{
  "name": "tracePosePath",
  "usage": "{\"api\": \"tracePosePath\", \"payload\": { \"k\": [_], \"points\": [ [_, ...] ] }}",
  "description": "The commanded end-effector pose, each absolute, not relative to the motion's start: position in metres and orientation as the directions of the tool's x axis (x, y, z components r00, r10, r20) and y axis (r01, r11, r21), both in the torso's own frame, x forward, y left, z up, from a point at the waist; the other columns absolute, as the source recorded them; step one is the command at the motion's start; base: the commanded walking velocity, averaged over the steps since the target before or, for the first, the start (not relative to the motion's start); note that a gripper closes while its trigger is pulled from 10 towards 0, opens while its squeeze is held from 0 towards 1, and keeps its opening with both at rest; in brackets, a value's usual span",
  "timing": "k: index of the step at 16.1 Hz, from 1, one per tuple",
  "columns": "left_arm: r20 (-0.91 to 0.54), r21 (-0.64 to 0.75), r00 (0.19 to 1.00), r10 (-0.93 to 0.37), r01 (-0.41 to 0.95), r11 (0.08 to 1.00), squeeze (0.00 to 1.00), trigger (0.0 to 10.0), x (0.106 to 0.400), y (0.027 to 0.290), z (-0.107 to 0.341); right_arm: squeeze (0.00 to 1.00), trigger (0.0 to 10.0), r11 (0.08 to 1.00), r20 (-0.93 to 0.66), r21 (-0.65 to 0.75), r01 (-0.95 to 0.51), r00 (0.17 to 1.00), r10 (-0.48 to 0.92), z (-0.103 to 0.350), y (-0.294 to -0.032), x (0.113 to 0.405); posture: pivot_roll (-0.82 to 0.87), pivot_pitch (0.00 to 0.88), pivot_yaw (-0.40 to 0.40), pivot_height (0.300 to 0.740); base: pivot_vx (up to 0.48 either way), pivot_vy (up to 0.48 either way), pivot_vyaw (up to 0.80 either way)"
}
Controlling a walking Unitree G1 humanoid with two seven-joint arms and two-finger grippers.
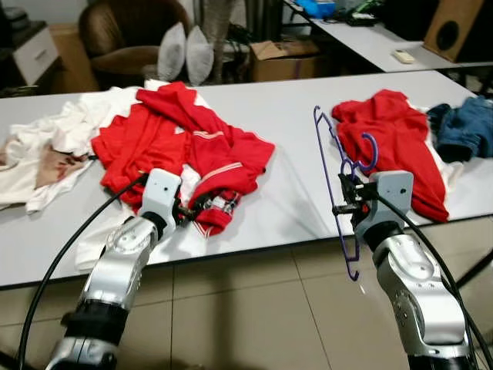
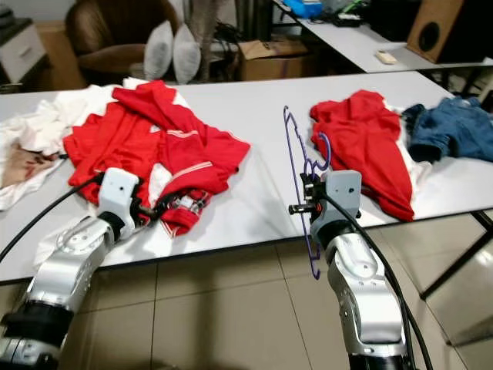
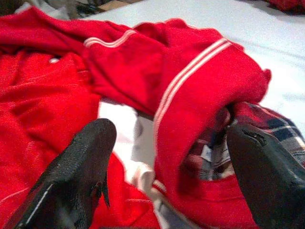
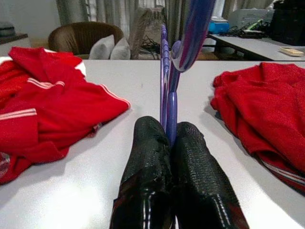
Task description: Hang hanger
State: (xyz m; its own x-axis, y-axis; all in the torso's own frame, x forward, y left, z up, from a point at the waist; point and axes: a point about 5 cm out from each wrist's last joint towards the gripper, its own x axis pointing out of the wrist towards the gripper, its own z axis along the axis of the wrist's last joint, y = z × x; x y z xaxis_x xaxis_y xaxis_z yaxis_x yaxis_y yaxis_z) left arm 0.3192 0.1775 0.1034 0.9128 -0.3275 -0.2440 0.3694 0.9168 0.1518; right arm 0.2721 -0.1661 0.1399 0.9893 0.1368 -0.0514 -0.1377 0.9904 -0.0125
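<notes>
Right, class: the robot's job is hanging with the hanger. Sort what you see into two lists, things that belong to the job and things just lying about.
Belongs to the job:
- purple hanger, clamped in the right gripper
- red striped top, with the open left gripper at its hem

Just lying about:
- white shirt
- second red top
- jeans
- cushions
- cardboard box

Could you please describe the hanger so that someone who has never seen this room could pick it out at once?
Start at the long white table strewn with clothes. Near its front edge, between the two heaps of red clothing, the right pincer is shut on a thin purple hanger and holds it on edge. It is the one wiry purple outline among soft cloth.
</notes>
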Motion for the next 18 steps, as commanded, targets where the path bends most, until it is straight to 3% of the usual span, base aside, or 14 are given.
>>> {"api": "tracePosePath", "payload": {
  "k": [1,3,4,5,7,18],
  "points": [
    [-0.249,0.177,0.905,-0.344,0.392,0.903,0.00,10.0,0.325,0.176,0.106,0.00,10.0,0.990,-0.030,-0.033,-0.139,0.990,0.138,0.144,-0.167,0.273,-0.12,0.000,0.033,0.740,0.000,0.000,0.00],
    [-0.273,0.200,0.892,-0.360,0.418,0.886,0.00,10.0,0.328,0.174,0.102,0.00,10.0,0.988,-0.029,-0.048,-0.145,0.989,0.144,0.144,-0.167,0.272,-0.12,0.000,0.032,0.740,0.000,0.000,0.00],
    [-0.285,0.211,0.889,-0.358,0.423,0.881,0.00,8.9,0.331,0.174,0.100,0.00,10.0,0.988,-0.029,-0.051,-0.145,0.989,0.144,0.144,-0.167,0.272,-0.13,0.000,0.033,0.740,0.000,0.000,0.00],
    [-0.287,0.215,0.890,-0.354,0.420,0.882,0.00,4.8,0.332,0.174,0.099,0.00,10.0,0.988,-0.029,-0.052,-0.144,0.989,0.143,0.144,-0.167,0.272,-0.13,0.000,0.033,0.740,0.000,0.000,0.00],
    [-0.288,0.230,0.903,-0.319,0.388,0.892,0.00,0.0,0.337,0.179,0.099,0.00,10.0,0.988,-0.024,-0.062,-0.141,0.990,0.140,0.144,-0.168,0.272,-0.13,0.000,0.034,0.740,0.000,0.000,0.00],
    [-0.291,0.266,0.907,-0.306,0.384,0.884,0.00,0.0,0.336,0.187,0.097,0.00,10.0,0.983,-0.014,-0.085,-0.165,0.986,0.164,0.144,-0.163,0.270,-0.13,0.000,0.038,0.740,0.000,0.000,0.00]
  ]
}}
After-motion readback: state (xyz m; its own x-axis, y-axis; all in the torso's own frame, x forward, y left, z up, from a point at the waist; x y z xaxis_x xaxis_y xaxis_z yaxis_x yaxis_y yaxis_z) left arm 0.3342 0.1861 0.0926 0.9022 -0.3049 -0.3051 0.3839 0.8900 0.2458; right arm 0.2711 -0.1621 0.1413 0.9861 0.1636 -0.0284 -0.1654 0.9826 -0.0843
